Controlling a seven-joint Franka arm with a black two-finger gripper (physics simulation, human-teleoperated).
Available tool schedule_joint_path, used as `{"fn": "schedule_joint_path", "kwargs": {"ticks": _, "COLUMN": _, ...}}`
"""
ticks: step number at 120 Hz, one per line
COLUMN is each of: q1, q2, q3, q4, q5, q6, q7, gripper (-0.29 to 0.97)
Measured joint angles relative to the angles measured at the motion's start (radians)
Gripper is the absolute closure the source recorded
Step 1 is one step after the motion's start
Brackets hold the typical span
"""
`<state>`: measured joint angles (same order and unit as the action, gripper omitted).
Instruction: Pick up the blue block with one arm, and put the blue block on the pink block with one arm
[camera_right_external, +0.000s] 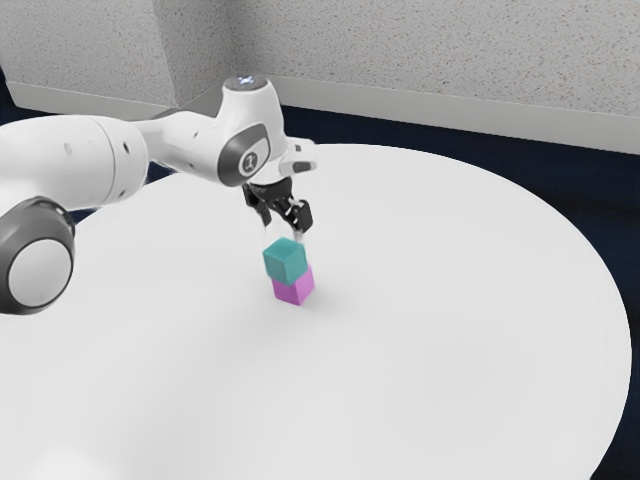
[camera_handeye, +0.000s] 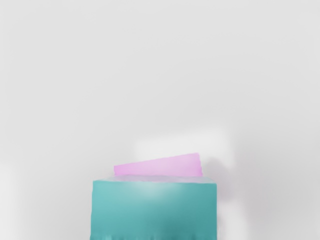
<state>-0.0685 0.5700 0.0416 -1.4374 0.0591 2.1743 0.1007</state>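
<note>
Blue block (camera_right_external: 284, 262), more teal than blue in these renders, sits on top of the pink block (camera_right_external: 294, 289) near the middle of the round white desk (camera_right_external: 450, 350). The 2 blocks touch, stacked 1 on the other. They are not squared up. In the exterior view the pink block pokes out a little past the blue one toward the exterior view's right. In the wrist view the blue block (camera_handeye: 154, 210) lies just under the hand, and a slanted strip of the pink block (camera_handeye: 157, 166) shows beyond its far edge, against the bare desk (camera_handeye: 150, 75).

The hand (camera_right_external: 285, 238) hangs directly over the stack, right at the blue block's top. I cannot tell whether it grips the block or has let go.

By my judgement the task is nearly finished. The lift and the carry are done, and the blue block rests on the pink one. What remains, if the grip is on, is to release and draw the hand straight up without nudging the upper block, since the stack is slightly skewed.

No brand, label or readable writing appears on either block or on the desk. The white arm (camera_right_external: 150, 155) carries a small round badge near its wrist, but its mark is too small to read.
</note>
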Motion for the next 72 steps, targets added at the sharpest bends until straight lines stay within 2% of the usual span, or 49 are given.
{"fn": "schedule_joint_path", "kwargs": {"ticks": 40, "q1": 0.009, "q2": -0.061, "q3": 0.006, "q4": 0.040, "q5": -0.022, "q6": -0.067, "q7": 0.025, "gripper": 0.03}}
{"fn": "schedule_joint_path", "kwargs": {"ticks": 72, "q1": 0.021, "q2": -0.065, "q3": -0.001, "q4": 0.043, "q5": -0.032, "q6": -0.108, "q7": 0.038, "gripper": 0.02}}
